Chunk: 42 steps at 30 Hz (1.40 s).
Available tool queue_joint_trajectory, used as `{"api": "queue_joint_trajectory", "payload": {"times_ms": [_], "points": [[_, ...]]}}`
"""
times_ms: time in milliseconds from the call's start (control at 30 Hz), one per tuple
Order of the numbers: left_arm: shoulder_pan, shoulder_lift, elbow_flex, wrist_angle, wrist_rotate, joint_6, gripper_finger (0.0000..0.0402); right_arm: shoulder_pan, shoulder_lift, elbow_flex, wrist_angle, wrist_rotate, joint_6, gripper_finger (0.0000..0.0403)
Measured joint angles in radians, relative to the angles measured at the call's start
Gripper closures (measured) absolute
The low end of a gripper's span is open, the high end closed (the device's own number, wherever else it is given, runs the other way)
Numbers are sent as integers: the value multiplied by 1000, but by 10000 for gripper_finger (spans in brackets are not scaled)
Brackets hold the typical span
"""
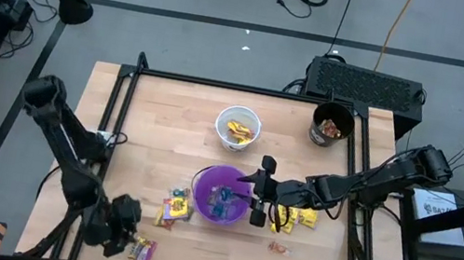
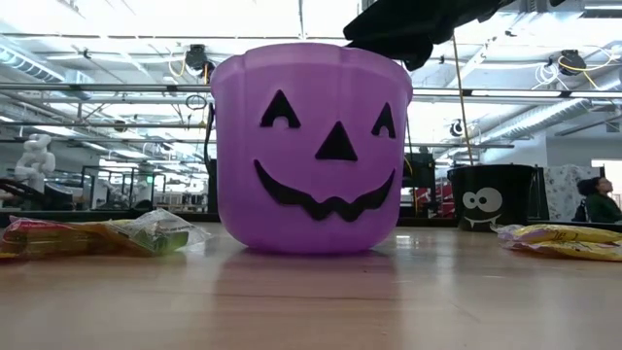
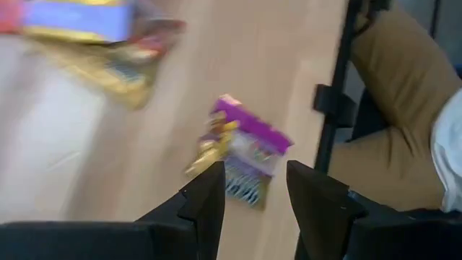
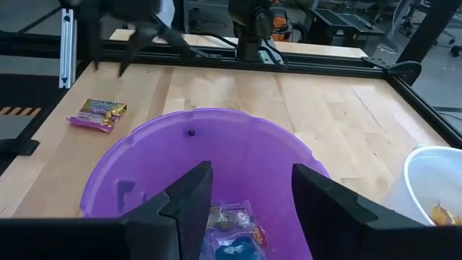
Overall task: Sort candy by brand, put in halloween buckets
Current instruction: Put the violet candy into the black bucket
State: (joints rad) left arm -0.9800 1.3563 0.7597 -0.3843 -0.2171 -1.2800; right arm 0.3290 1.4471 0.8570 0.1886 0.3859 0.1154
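A: What do the buckets hold?
B: Purple bucket (image 1: 221, 194), mid-tabletop, has blue-green candy (image 4: 232, 238); white bucket (image 1: 238, 125) yellow packets; black bucket (image 1: 331, 125) orange ones.
A: Jaws?
B: Right gripper (image 4: 249, 198) apart above the purple; left gripper (image 3: 254, 189) apart over a pink packet (image 3: 242, 152).

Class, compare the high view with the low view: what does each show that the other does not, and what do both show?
Only the high view shows the white bucket, the left gripper over a pink packet, and the candy inside the purple bucket. Only the low view shows the jack-o'-lantern face on the purple bucket and a seated person. Both show the purple bucket, the black bucket and yellow packets.
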Motion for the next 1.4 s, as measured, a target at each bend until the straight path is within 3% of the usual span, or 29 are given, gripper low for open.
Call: {"api": "queue_joint_trajectory", "payload": {"times_ms": [167, 267, 533, 833, 933, 1133, 1233, 1400], "points": [[9, 112, 0, 198, -60, 96, 246, 0, 0, 0, 0, 0, 1, 220], [12, 174, 0, 236, -83, 153, 246, 0, 0, 0, 0, 0, 1, 220], [11, 306, 0, 247, -53, 190, 246, 0, 0, 0, -3, 0, 0, 220], [15, 354, 5, 236, -131, 243, 248, 0, 0, 0, -14, 0, 0, 220], [23, 354, 5, 221, -139, 251, 273, 0, 0, 0, -16, 0, 0, 220], [22, 356, 3, 189, -169, 287, 386, 0, 0, 0, -16, -2, 0, 220], [21, 339, 2, 169, -168, 292, 391, 0, 0, 0, -16, -27, -1, 220], [21, 278, 82, -24, -153, 293, 398, 0, 0, 0, -16, -28, -4, 220]]}}
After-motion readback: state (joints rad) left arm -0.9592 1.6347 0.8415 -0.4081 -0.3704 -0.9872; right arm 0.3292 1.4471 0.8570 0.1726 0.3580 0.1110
